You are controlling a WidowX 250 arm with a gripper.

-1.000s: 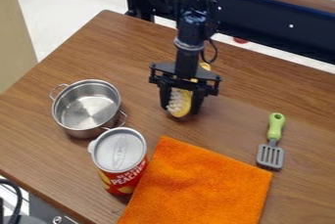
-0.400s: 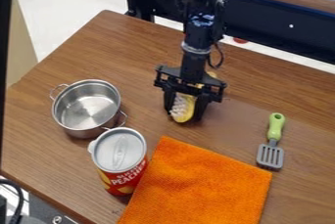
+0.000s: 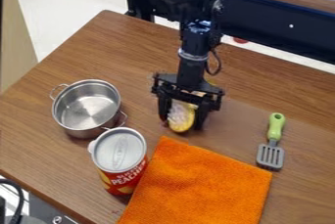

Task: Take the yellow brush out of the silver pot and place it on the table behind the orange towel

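- We found the black gripper (image 3: 181, 123) pointing down over the wooden table (image 3: 262, 86), between the metal pot (image 3: 81, 133) and the spatula (image 3: 275, 127), just beyond the near cloth corner.
- We noted its fingers closed in on the yellow brush (image 3: 186, 122), one on the bristle side and one on the back, and took this as a pinch. We could not tell whether the brush touched the table.
- We judged the brush light and not fragile, with a stiff, smooth body that could turn or slip under an off-centre hold.
- We expected the pale bristles (image 3: 175, 114) to flex and give an uneven bearing; the solid edges of the head, or the handle near its balance point, seemed the surer places to take hold.
- We recorded a rounded head with short, dense tufts, facing the pot side.
- We found the orange cloth (image 3: 203, 184) spread flat, its weave napped and soft, its near edge running out of view.
- We observed the pot as round, shiny and thin-walled, with wire loop handles; beside it a red can (image 3: 121, 181) stood upright, cylindrical, under a dull silvery lid.
- We saw the spatula lying flat, its slotted grey head towards the cloth, its rounded green handle pierced at the end.
- We noted brown, streaked grain across the tabletop.
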